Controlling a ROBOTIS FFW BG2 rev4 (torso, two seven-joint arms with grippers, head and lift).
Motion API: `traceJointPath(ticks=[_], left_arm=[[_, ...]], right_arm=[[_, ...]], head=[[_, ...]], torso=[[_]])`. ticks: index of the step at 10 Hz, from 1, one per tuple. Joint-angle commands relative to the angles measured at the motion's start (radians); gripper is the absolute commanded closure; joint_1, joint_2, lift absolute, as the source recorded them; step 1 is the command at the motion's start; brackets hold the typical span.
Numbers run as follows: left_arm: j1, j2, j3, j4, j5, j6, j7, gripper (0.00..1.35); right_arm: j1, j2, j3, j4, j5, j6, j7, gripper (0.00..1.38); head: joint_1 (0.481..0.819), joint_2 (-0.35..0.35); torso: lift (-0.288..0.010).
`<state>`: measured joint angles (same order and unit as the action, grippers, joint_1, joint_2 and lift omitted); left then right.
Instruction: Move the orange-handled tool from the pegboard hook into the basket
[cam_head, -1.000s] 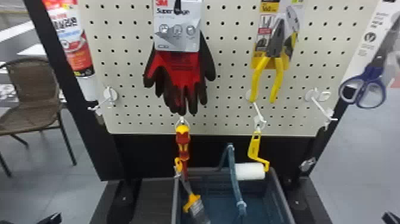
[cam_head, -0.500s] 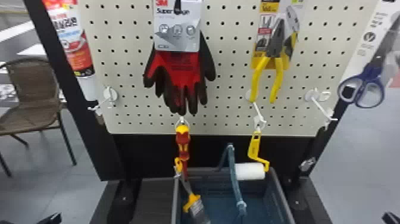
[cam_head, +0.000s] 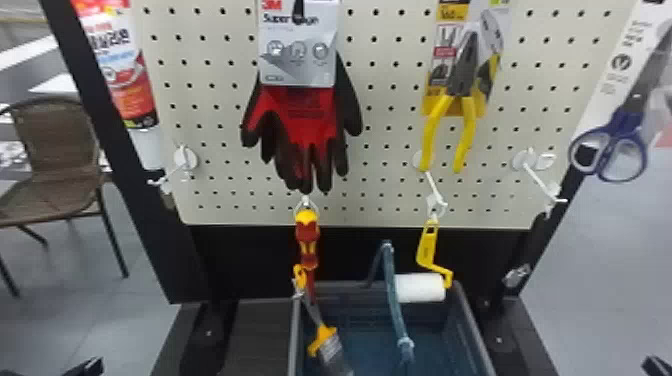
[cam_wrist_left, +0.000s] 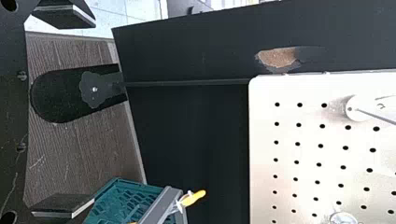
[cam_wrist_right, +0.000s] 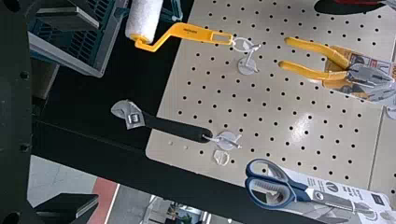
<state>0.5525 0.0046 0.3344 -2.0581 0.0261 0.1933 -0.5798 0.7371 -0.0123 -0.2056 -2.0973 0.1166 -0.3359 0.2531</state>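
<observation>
From a pegboard hook (cam_head: 433, 187) near the basket (cam_head: 469, 325), the roller (cam_head: 420, 288) I judge my target hangs by its ring (cam_wrist_right: 242, 38), handle (cam_wrist_right: 196, 33) uppermost; my left end effector (cam_wrist_left: 94, 113) and right end effector (cam_wrist_right: 98, 112) are spread, likely for clearance.

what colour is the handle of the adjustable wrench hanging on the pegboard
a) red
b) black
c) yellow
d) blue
b: the adjustable wrench hangs by a black handle from its hook, with the bare metal head at the other end.
</observation>
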Motion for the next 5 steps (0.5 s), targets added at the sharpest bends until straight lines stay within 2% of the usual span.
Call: traceJointPath(ticks=[1,5], left_arm=[[0.0,-0.007,0.0,0.0,0.0,0.0,0.0,0.0],[0.0,-0.007,0.0,0.0,0.0,0.0,0.0,0.0]], right_arm=[[0.0,0.013,0.0,0.0,0.0,0.0,0.0,0.0],[0.0,0.013,0.0,0.0,0.0,0.0,0.0,0.0]], head=[[0.549,0.0],[0.549,0.0]], torso=[[-0.1],[-0.1]])
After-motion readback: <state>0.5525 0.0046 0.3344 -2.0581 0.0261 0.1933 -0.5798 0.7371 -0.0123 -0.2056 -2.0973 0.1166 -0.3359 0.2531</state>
